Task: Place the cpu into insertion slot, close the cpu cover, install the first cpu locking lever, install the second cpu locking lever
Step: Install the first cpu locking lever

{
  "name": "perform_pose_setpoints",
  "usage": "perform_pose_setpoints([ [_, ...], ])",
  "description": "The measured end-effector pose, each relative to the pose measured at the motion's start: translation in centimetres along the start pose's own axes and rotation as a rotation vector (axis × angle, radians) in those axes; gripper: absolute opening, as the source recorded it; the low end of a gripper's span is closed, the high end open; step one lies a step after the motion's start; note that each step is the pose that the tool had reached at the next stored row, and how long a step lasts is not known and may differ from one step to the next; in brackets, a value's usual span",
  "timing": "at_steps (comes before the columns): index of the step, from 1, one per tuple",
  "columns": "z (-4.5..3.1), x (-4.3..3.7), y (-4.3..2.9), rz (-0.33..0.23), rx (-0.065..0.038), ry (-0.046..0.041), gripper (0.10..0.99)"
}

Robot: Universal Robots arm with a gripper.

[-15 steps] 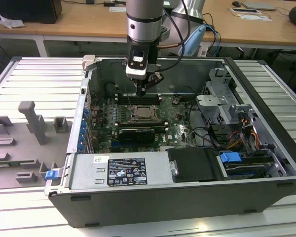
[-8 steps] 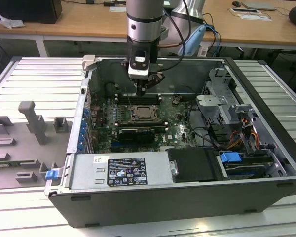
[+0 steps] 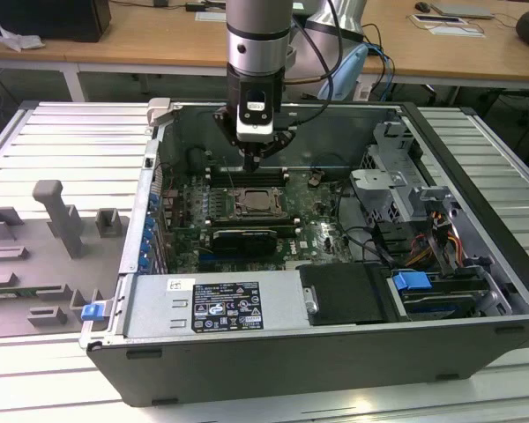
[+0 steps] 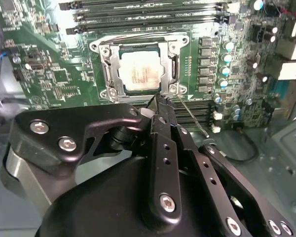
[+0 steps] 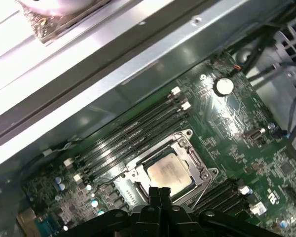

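Pincer (image 3: 251, 162) closed on nothing, my fingers together. In the exterior view the cpu (image 3: 258, 203) lies just below my tip, mid-frame.

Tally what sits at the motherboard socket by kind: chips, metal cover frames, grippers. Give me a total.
cpu: 1
cpu cover: 1
gripper: 1
Total: 3
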State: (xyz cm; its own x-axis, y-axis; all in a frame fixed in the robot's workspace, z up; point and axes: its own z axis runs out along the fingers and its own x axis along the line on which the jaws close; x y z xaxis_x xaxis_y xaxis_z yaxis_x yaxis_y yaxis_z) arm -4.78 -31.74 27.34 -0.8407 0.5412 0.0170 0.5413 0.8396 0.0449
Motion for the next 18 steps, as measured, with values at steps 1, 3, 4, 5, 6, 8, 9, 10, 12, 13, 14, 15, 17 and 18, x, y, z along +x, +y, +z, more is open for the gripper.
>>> perform_pose_setpoints([
  [1, 0.0, 0.0, 0.0, -0.014, 0.0, 0.0006, 0.106],
  [3, 0.0, 0.0, 0.0, -0.043, 0.001, 0.0019, 0.106],
  [4, 0.0, 0.0, 0.0, -0.055, 0.001, 0.0025, 0.106],
  [5, 0.0, 0.0, 0.0, -0.07, 0.001, 0.0031, 0.106],
  [6, 0.0, 0.0, 0.0, -0.086, 0.001, 0.0038, 0.106],
  [8, 0.0, 0.0, 0.0, -0.117, 0.002, 0.0053, 0.106],
  [9, 0.0, 0.0, 0.0, -0.128, 0.002, 0.0058, 0.106],
  [10, 0.0, 0.0, 0.0, -0.15, 0.003, 0.0068, 0.106],
  [12, 0.0, 0.0, 0.0, -0.176, 0.003, 0.0079, 0.106],
  [13, 0.0, 0.0, 0.0, -0.196, 0.003, 0.0088, 0.106],
  [14, 0.01, 0.0, 0.0, -0.217, 0.004, 0.0097, 0.106],
  [15, 0.01, 0.0, 0.0, -0.232, 0.004, 0.0104, 0.106],
  [17, 0.01, 0.0, 0.0, -0.26, 0.004, 0.0117, 0.106],
  [18, 0.01, 0.0, 0.0, -0.273, 0.005, 0.0123, 0.106],
])
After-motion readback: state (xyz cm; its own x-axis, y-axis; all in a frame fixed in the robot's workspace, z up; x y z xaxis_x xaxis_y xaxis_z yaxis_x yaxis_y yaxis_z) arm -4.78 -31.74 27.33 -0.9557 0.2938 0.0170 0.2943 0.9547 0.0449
